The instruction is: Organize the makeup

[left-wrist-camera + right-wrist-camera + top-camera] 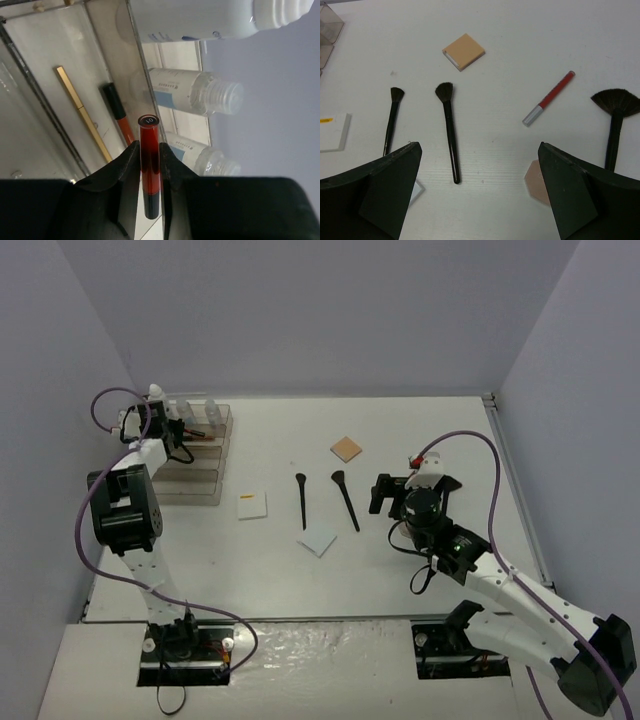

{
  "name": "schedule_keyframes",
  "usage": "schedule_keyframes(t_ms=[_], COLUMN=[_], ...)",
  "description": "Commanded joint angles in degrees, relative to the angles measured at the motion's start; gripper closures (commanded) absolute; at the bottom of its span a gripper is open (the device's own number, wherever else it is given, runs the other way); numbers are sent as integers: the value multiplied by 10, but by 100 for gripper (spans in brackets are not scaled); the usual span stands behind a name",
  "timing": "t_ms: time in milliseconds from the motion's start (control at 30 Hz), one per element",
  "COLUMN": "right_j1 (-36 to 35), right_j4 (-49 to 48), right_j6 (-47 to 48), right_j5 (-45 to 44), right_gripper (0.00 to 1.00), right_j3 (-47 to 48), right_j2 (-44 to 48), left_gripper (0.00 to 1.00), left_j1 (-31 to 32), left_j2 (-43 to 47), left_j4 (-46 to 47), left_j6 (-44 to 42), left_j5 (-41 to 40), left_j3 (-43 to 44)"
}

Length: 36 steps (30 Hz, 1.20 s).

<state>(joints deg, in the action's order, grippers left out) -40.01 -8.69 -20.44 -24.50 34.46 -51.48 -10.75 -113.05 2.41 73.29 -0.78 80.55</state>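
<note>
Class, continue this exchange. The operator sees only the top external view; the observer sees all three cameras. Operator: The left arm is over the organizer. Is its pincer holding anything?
Observer: Yes. The left pincer is shut on a red lip tube, its round end marked 01.
Operator: Anything already in the organizer?
Observer: A gold stick and a red-and-black tube lie side by side in one organizer compartment.
Operator: And the right pincer?
Observer: The right pincer is open and empty; ahead of it lie a silver-capped red tube and a fan brush.
</note>
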Motion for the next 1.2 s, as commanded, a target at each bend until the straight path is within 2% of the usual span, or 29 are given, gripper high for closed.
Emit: schedule_keyframes(t_ms=[0,133,233,300,433,567,733,867,933,1033,1167], right_j1=[8,11,12,12,13,19,58,126,166,188,199], right_j4=[-15,-15,-12,-12,-11,5,40,52,52,51,38], right_j6=[15,20,20,19,20,1,-42,-92,-112,-121,-132], right_j5=[-21,-38,-47,-50,-59,-85,-95,-61,-39,-32,-33], right_gripper=[0,0,0,0,0,0,0,0,2,6,12], right_j3=[0,8,14,16,17,22,49,77,94,120,148], right_j2=[10,-3,-13,-17,-22,-32,-94,-155,-191,-255,-326], left_gripper=[98,82,70,58,43,34,28,19,13,7,3], left_j1=[-2,-2,-2,-2,-4,-4,9,49,90,154,213], left_j2=[-4,-17,-19,-18,-20,-8,82,197,269,354,492], left_j4=[-23,-58,-77,-77,-83,-86,-93,-82,-96,-124,-154], left_j6=[37,71,77,76,70,47,-52,-205,-292,-402,-473], left_j5=[-27,-31,-34,-33,-24,-7,-2,-9,-20,-60,-68], left_j3=[83,86,87,87,95,104,102,46,8,-45,-133])
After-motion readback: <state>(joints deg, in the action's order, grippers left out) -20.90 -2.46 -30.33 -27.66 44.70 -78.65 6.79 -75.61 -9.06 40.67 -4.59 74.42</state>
